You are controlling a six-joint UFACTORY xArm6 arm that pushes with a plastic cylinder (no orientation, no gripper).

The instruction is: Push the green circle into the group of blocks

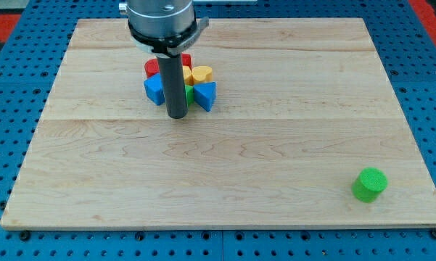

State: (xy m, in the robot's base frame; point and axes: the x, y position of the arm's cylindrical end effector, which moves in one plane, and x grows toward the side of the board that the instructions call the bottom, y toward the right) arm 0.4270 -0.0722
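Rod tip (177, 115) resting on the wooden board (225, 174), at the view's bottom edge of a block cluster and well apart from the green circle (369, 184); no jaws, plain rod only, touching or just beside the cluster, contact not resolvable. Cluster near the view's top, left of centre: blue block (154, 90), blue triangle (205, 95), yellow heart (202, 74), red blocks (151, 68) partly hidden behind the rod, sliver of green (190, 93). Green circle alone near the board's bottom-right corner. Blue pegboard (14, 94) surrounding the board
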